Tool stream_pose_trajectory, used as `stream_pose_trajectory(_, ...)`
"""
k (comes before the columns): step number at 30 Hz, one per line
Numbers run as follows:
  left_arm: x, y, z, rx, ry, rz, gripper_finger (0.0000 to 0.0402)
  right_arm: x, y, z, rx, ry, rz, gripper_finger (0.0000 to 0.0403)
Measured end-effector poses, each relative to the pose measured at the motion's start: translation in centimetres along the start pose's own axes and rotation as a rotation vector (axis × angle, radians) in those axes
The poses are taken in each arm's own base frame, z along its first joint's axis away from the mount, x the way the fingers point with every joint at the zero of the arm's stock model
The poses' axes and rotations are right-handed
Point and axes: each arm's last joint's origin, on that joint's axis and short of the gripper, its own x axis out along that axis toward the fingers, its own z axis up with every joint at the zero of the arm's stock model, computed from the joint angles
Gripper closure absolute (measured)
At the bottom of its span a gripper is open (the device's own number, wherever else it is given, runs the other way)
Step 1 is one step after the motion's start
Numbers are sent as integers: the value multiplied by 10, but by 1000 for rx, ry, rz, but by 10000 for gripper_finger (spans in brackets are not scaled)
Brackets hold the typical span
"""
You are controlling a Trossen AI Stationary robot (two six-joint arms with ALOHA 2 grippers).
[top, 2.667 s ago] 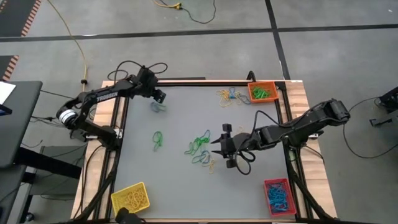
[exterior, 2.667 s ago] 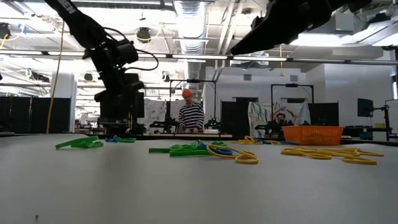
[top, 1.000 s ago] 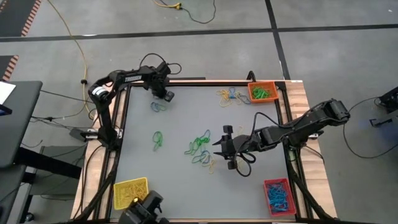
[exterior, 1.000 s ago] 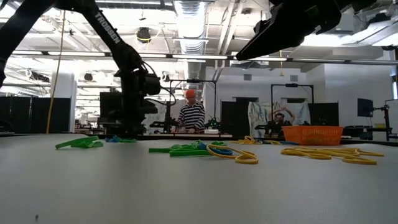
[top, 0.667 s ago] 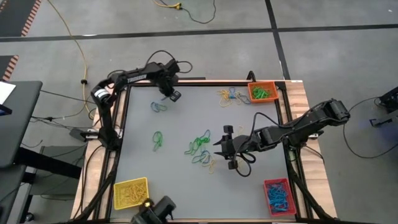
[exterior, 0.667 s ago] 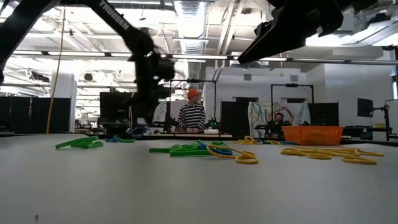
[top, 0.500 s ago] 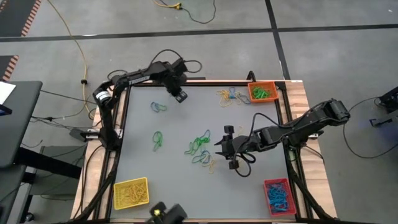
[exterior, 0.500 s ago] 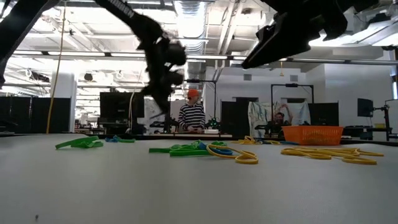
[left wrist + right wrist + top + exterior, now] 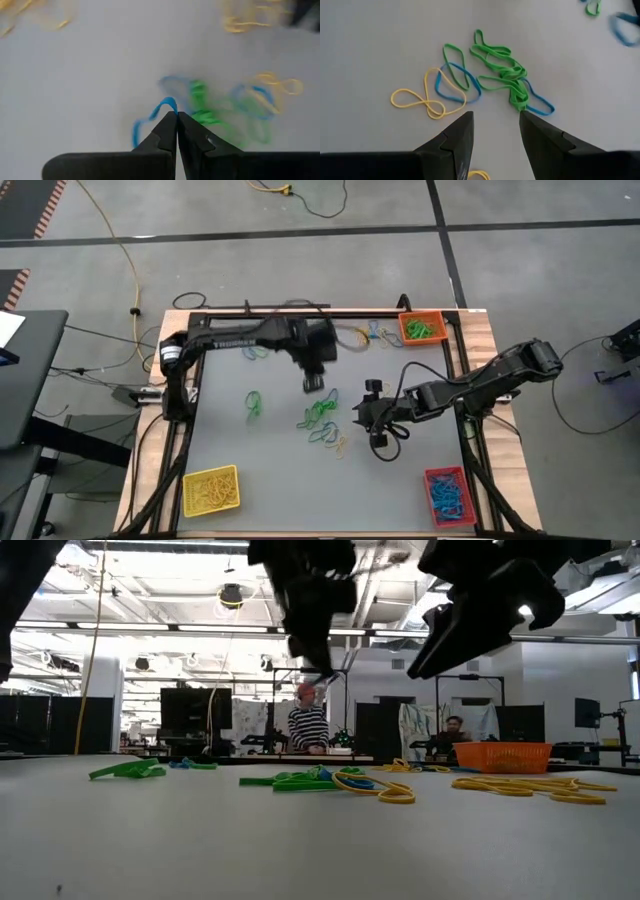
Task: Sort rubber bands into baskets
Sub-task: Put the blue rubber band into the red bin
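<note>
- Your left gripper (image 9: 313, 384) hangs over mid-table, behind the central rubber bands (image 9: 322, 420).
- Your right gripper (image 9: 366, 412) sits just right of that pile.
- Baskets (image 9: 210, 490) occupy three table corners.

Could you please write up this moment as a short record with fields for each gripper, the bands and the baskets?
left gripper: shut on a blue rubber band, above the table's middle
right gripper: open, empty, just right of the central pile
loose bands: central pile, green band, cluster beside orange basket
baskets: yellow basket, orange basket, red basket
</note>
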Motion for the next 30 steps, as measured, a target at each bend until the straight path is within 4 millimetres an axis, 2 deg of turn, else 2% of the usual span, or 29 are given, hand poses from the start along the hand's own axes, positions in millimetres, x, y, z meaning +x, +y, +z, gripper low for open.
stream_pose_trajectory(8,7,-84,11,219,-90,-83,401,-6,17,-2,-2,9,45,214)
stream_pose_trajectory(13,7,-121,12,321,-145,-104,401,-11,30,-3,-5,6,80,214)
stream_pose_trajectory(21,4,-153,18,444,-267,-203,401,-20,51,4,-11,-102,122,214)
stream_pose_trajectory(30,3,-165,21,517,-344,-293,401,-22,53,7,-30,-148,41,214)
